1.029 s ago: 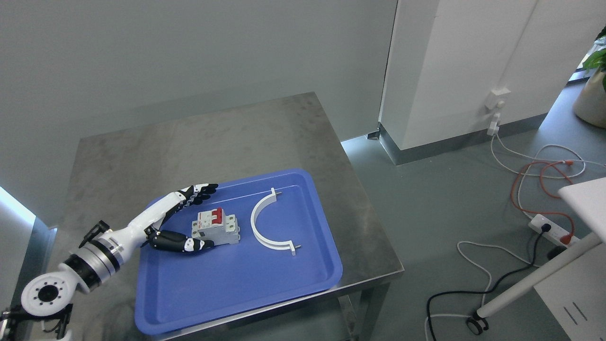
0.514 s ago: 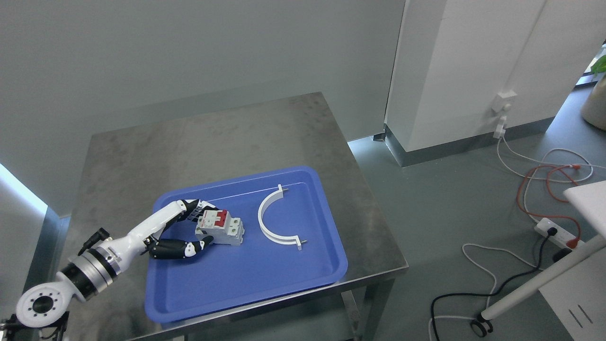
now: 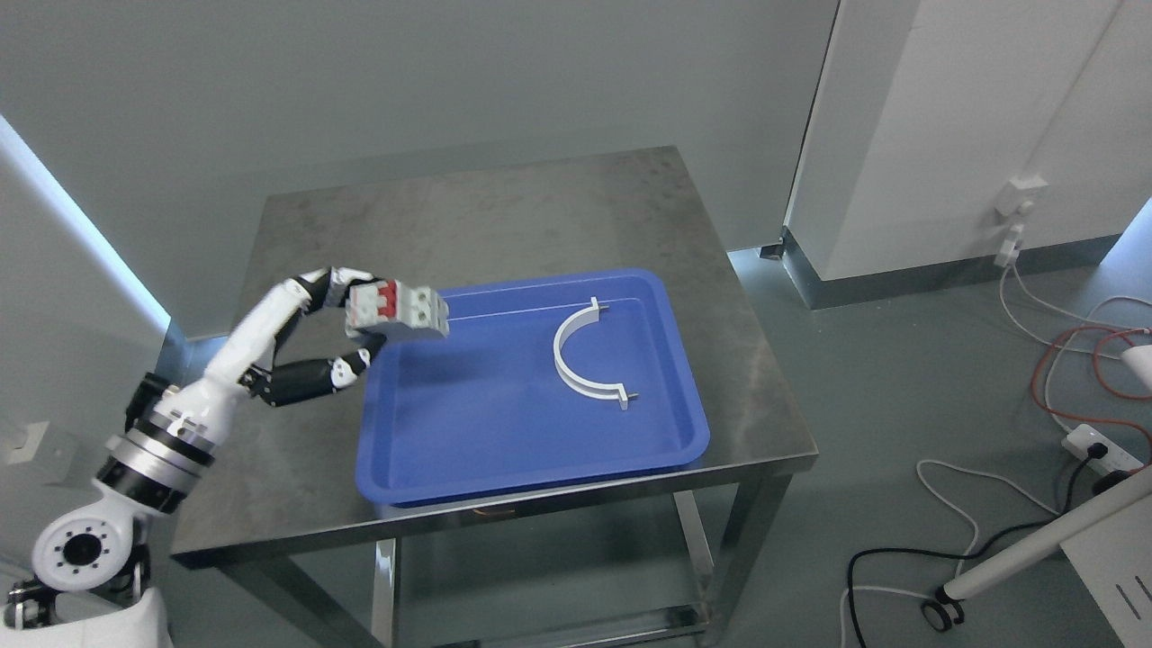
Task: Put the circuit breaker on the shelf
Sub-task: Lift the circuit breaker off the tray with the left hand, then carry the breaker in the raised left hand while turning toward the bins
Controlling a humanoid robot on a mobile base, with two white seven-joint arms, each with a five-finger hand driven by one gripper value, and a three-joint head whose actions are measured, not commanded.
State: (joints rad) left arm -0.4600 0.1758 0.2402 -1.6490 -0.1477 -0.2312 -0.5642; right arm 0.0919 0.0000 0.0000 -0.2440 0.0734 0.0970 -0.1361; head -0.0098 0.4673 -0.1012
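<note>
Starting with the biggest thing, a steel table (image 3: 504, 207) fills the middle of the scene, with legs and crossbars (image 3: 558, 621) glimpsed under the top at the near edge. On the tabletop a blue tray (image 3: 504, 450) is set toward the near right. Only the left arm (image 3: 171, 423) is seen, reaching in from the lower left; the right arm isn't in shot at all. A white curved bracket (image 3: 580, 355) is left lying in the tray, right of middle. The left hand (image 3: 315, 337) is clenched round the circuit breaker (image 3: 396, 310), fingers on top and thumb underneath, and the breaker is held up in the air, tilted, over the tray's far left corner, pretty clearly off the tray floor.

So the pickup looks done, and the carry is the step in hand. Next the breaker probably has to be taken clear of the tray rim and brought to a shelf, though where that is can't be confirmed. The grip looks kind of shallow, so a slow move would be wise.
</note>
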